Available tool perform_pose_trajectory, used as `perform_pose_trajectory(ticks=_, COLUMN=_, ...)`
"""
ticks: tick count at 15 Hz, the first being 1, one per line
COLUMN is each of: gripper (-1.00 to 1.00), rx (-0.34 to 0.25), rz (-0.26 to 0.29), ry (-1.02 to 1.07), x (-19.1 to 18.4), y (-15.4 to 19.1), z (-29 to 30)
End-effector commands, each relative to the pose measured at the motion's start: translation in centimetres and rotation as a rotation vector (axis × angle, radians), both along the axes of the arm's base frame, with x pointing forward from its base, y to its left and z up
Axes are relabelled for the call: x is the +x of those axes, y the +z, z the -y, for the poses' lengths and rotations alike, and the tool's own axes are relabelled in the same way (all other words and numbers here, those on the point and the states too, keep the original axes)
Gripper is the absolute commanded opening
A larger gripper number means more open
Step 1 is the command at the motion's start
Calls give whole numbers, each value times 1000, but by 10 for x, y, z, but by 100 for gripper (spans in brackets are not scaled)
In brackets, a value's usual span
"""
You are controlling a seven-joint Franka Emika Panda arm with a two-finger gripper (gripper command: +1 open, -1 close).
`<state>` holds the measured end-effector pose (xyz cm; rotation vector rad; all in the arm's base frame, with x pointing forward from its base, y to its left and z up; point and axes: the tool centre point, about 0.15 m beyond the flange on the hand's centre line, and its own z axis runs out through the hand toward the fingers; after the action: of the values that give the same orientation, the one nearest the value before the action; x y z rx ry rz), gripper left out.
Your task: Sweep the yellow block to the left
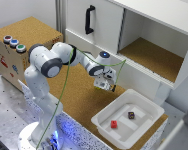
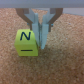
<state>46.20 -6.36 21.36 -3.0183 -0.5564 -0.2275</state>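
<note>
Jaws together, the gripper (image 2: 42, 31) sits low beside the yellow block (image 2: 27, 42), seemingly set to push it sideways.

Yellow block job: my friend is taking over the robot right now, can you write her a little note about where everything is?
Tool: down at the cork board, fingers close together, holding nothing. The wrist view shows them right beside the yellow block; touching or not, I cannot tell.
Yellow block: on the cork, marked N, just under the gripper in the exterior view.
Red cube and dark cube: in the white tray, not part of the job.
Done: tool placed next to the block.
Left: the sweep to the left.
</note>
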Motion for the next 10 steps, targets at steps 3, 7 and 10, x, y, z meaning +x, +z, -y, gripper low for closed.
perform_pose_trajectory(ticks=3, gripper=-100, rx=46, rz=-101, ry=7, x=-7, y=8, z=-32)
perform_pose_trajectory(ticks=7, gripper=-100, rx=51, rz=-128, ry=3, x=-13, y=13, z=-50)
perform_pose_trajectory(ticks=10, gripper=-100, rx=77, rz=-135, ry=0, x=-16, y=8, z=-66)
